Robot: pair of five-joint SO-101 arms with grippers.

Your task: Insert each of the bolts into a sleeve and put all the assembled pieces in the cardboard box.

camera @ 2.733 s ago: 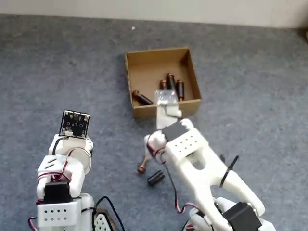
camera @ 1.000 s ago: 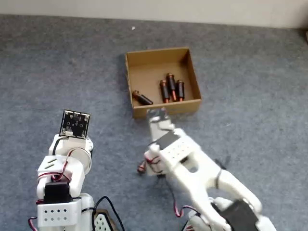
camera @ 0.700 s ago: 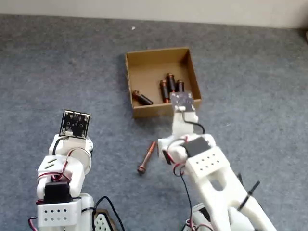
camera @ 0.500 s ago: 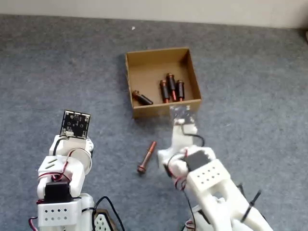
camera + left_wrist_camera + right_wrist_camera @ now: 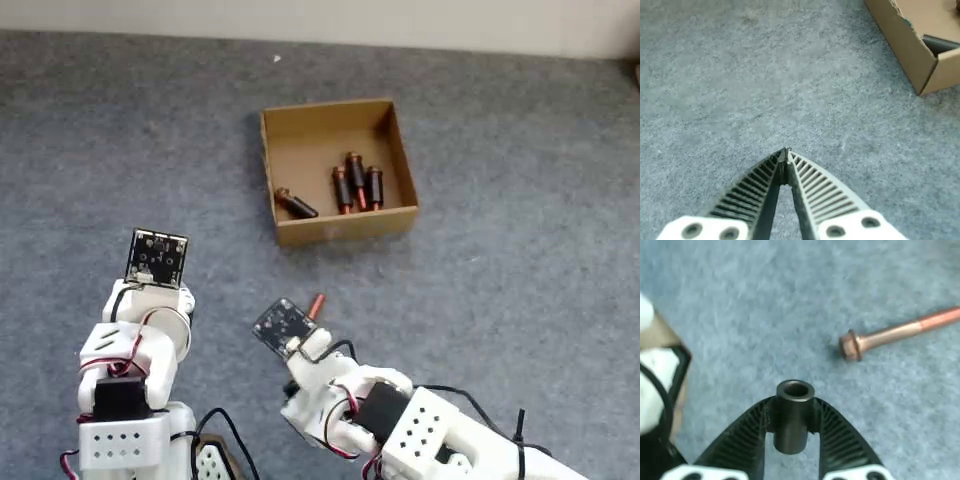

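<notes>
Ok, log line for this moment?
left jaws shut, empty | right jaws shut on sleeve | bolt loose on carpet | box: four pieces

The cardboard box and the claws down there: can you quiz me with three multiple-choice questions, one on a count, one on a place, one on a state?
1. How many assembled pieces lie in the cardboard box? A two, B four, C six.
2. Where is the loose bolt? A in the box, B on the box's rim, C on the grey carpet.
3. What is the right claw doing? A gripping a dark sleeve, B hanging open and empty, C gripping the bolt.
Answers: 1 B, one piece lies apart from a row of three. 2 C, it lies flat beyond the claw. 3 A, the sleeve stands upright in its grip.
</notes>
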